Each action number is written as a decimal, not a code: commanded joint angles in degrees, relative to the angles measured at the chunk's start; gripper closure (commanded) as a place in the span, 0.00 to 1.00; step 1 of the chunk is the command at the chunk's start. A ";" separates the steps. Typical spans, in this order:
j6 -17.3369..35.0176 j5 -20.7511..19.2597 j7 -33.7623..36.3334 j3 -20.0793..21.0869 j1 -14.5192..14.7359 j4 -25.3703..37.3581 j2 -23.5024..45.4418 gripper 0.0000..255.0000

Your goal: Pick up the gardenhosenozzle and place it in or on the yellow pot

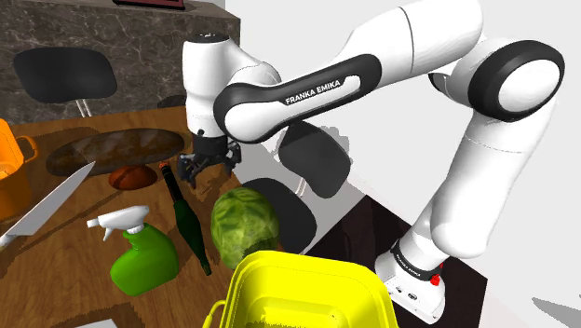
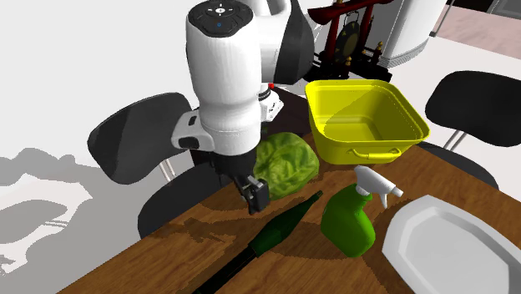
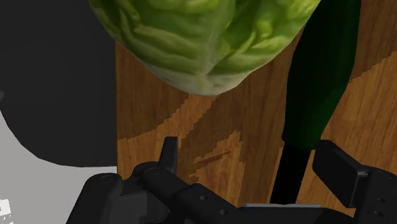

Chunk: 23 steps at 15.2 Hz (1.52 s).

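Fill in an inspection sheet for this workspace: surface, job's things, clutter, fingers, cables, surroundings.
Surface: wooden table, crowded.
Job's things: dark green bottle lying flat, the likeliest nozzle, on the table near the empty yellow pot.
Clutter: lettuce, green spray bottle with a white trigger, knife, loaf, white plate, orange pot.
Grippers: gripper over the table beside the lettuce, fingers open, holding nothing.
Cables: nothing seen.
Surroundings: black chairs at the table.
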 commanded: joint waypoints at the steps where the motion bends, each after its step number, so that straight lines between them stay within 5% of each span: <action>1: 0.53 -1.65 2.62 0.00 1.71 3.13 4.29 0.00; 6: -0.62 -4.98 7.17 -1.06 6.69 14.14 15.12 0.00; 21: 3.79 -6.51 8.10 -2.04 7.39 12.22 17.85 0.00; 22: 3.79 -6.51 8.10 -2.04 7.39 12.22 17.85 1.00; 23: 3.79 -6.51 8.10 -2.04 7.39 12.22 17.85 1.00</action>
